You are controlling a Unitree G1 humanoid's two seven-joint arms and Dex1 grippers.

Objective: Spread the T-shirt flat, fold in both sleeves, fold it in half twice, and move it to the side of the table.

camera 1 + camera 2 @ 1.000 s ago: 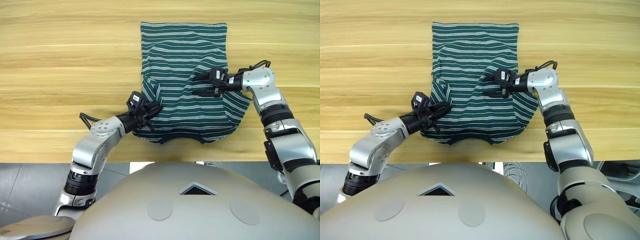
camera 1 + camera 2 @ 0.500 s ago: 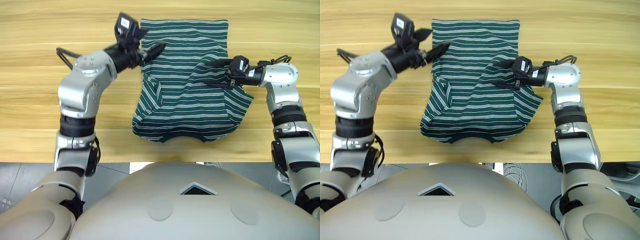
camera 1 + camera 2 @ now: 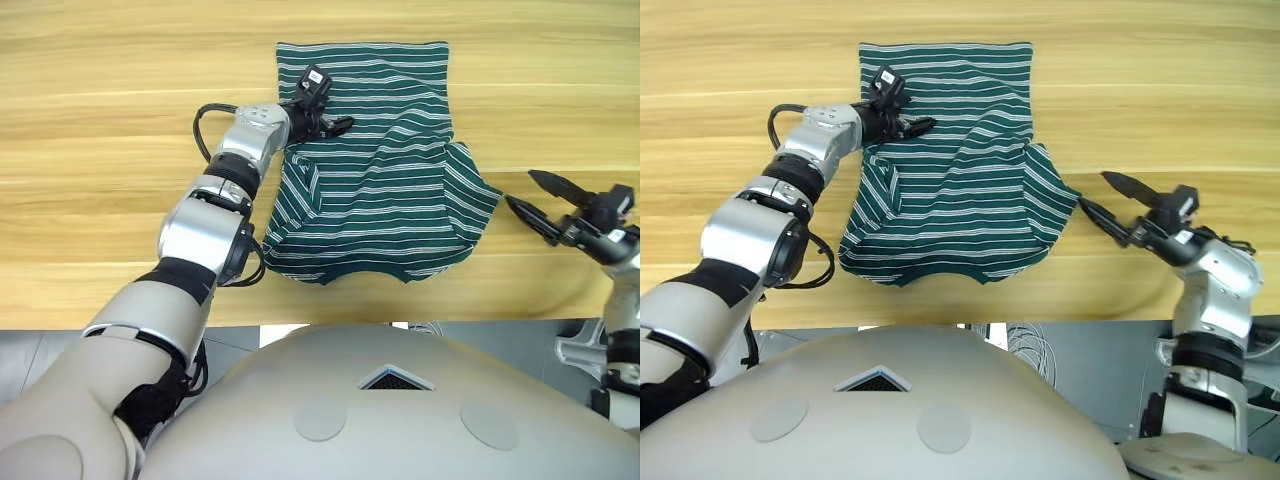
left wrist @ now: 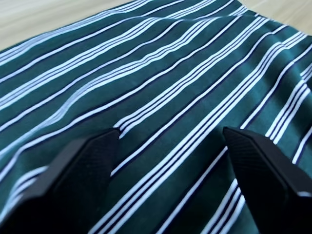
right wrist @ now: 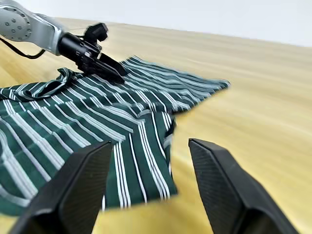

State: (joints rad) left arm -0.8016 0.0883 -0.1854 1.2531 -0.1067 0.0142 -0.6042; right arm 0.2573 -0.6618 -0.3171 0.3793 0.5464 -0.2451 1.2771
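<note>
The green white-striped T-shirt (image 3: 375, 190) lies on the wooden table (image 3: 120, 110), hem at the far side and collar toward me. Its near half is rumpled, and a folded flap sticks out at the right edge (image 3: 472, 185). My left gripper (image 3: 338, 124) hovers open just above the shirt's far-left part; in the left wrist view its fingers (image 4: 83, 170) straddle the striped cloth (image 4: 165, 97), holding nothing. My right gripper (image 3: 535, 195) stands open over bare table just right of the shirt. The right wrist view shows its fingertips (image 5: 97, 156) spread before the shirt's edge (image 5: 146, 146).
The table's near edge (image 3: 100, 322) runs close below the shirt's collar. Bare wood stretches to the left, the right (image 3: 560, 90) and beyond the hem.
The left gripper swung from the shirt's near-left edge out past its far-left corner, then in over the cloth. The right gripper drew back rightward off the shirt, leaving the flap lying out.
</note>
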